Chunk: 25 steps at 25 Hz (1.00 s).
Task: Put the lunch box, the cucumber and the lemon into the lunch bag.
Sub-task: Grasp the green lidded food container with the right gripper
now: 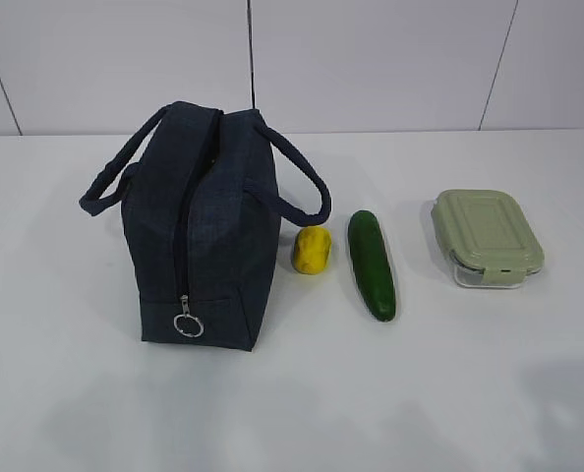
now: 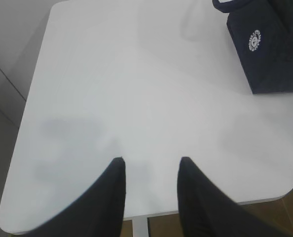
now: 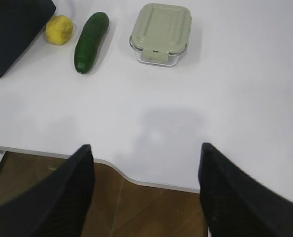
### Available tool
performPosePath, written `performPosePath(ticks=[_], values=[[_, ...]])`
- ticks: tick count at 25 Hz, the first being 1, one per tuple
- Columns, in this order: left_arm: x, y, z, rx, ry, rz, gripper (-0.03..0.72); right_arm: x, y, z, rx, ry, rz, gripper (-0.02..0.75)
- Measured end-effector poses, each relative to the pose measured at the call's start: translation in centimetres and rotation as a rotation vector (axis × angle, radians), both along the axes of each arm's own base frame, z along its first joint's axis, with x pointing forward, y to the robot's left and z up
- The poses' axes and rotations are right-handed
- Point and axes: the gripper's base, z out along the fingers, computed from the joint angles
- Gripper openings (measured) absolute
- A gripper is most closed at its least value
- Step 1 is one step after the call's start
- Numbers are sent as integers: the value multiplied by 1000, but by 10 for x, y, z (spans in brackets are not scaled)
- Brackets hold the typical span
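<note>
Dark navy fabric lunch bag (image 1: 202,231) stands upright on the white table (image 1: 449,393); right of it sit the yellow lemon (image 1: 312,250), dark green cucumber (image 1: 372,264), then sage-lidded lunch box (image 1: 487,237). Left gripper (image 2: 149,170) and right gripper (image 3: 145,158) both hover spread apart, holding nothing.

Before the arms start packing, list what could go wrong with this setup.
1. The lunch bag stands upright with its zipper already undone down the end; nothing goes in until the narrow slit is spread, and pulling the edges might tip or drag the bag.
2. The lemon sits close against the bag beside the cucumber, so fingers may bump either one and set it rolling.
3. The lunch box may fit tightly through the narrow top.
</note>
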Motion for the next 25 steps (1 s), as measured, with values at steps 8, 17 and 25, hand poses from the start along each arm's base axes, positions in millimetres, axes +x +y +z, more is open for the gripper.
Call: performPosePath(ticks=[8, 17, 25], values=[[0, 0, 0, -1, 0, 0, 239, 0, 0, 0, 0, 0, 0, 494], [0, 0, 0, -1, 0, 0, 239, 0, 0, 0, 0, 0, 0, 494], [0, 0, 0, -1, 0, 0, 239, 0, 0, 0, 0, 0, 0, 494]])
